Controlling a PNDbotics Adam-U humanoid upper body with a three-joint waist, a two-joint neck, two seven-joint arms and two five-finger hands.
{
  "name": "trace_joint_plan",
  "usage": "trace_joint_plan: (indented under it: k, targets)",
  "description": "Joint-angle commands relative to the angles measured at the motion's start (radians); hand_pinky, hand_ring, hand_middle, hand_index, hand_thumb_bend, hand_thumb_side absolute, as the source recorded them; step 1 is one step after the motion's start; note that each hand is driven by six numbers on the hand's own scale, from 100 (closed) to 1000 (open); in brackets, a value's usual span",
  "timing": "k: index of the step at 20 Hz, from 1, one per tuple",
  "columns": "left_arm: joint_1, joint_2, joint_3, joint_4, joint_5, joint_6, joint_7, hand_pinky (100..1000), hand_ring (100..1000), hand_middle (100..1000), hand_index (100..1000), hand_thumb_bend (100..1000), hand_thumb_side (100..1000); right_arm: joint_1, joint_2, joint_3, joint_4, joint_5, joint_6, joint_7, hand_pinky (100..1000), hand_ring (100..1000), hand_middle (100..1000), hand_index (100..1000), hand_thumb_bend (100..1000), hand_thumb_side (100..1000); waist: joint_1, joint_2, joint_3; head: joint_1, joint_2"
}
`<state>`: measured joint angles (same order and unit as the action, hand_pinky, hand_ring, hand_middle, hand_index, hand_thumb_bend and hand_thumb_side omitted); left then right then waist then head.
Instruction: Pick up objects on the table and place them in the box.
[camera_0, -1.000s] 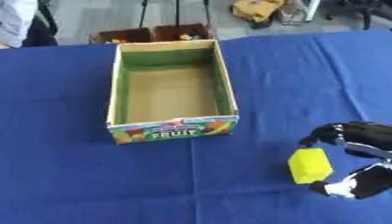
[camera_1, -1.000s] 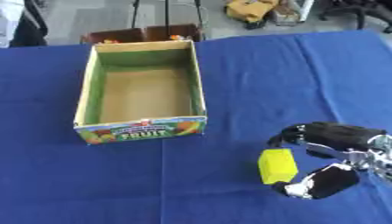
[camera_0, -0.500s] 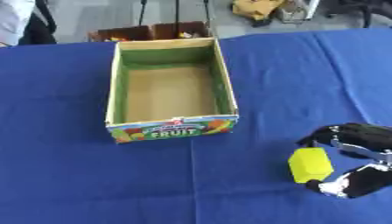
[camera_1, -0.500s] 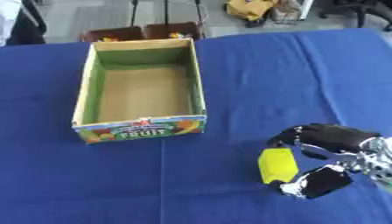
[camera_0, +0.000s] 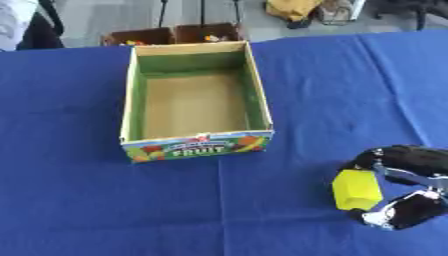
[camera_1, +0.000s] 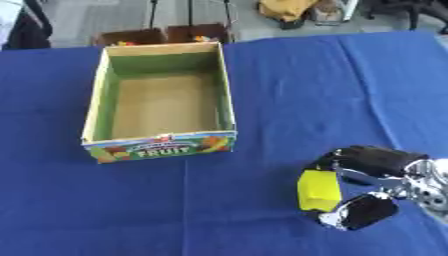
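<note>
A yellow block (camera_0: 355, 189) lies on the blue tablecloth at the lower right. My right hand (camera_1: 374, 172) comes in from the right edge and is curled round the block, fingers above it and thumb (camera_1: 359, 213) below it, touching its far and near sides. The open cardboard fruit box (camera_0: 193, 101) stands up and to the left of the block, with nothing inside. My left hand shows in neither view.
Blue cloth (camera_0: 79, 200) covers the whole table. Beyond the far edge stand two small brown crates (camera_0: 172, 34) with bits inside, and a yellow bag (camera_0: 293, 8) lies on the floor.
The hand has closed in a little on the yellow block. The whole picture has shifted slightly, so the camera moved; the box and block stay where they were.
</note>
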<state>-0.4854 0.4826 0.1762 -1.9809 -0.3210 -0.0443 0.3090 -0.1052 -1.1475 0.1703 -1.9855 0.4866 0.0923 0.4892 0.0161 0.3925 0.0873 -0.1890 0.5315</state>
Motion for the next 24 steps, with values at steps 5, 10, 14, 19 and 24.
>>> trace_joint_plan:
  k: [5, 10, 14, 19, 24]
  targets:
    - [-0.01, 0.02, 0.003, -0.019, 0.003, -0.005, 0.003, 703, 944, 964, 982, 100, 1000, 0.004, -0.026, -0.02, -0.015, 0.016, 0.047, -0.012, 692, 875, 633, 875, 229, 632, -0.006, 0.0, 0.004, -0.005, -0.015]
    - [-0.009, 0.018, 0.002, -0.019, 0.004, -0.005, 0.002, 702, 944, 963, 982, 100, 1000, 0.007, -0.026, -0.027, -0.015, -0.005, 0.058, -0.018, 676, 845, 561, 821, 269, 604, -0.005, 0.002, 0.003, -0.007, -0.014]
    - [-0.009, 0.017, 0.002, -0.019, 0.004, -0.005, 0.0, 702, 944, 963, 982, 100, 1000, 0.005, -0.028, -0.035, -0.015, -0.019, 0.068, -0.032, 662, 812, 478, 727, 313, 548, -0.004, 0.003, 0.003, -0.01, -0.016]
    - [-0.009, 0.016, 0.002, -0.019, 0.004, -0.005, 0.0, 701, 943, 962, 982, 100, 1000, 0.001, -0.028, -0.037, -0.015, -0.025, 0.082, -0.05, 636, 765, 413, 629, 299, 496, -0.005, 0.005, 0.005, -0.013, -0.017]
    - [-0.009, 0.016, 0.002, -0.019, 0.004, -0.005, 0.001, 701, 943, 962, 980, 100, 1000, -0.009, -0.026, -0.045, -0.015, -0.029, 0.105, -0.098, 618, 738, 373, 562, 248, 484, -0.007, 0.005, 0.004, -0.011, -0.017]
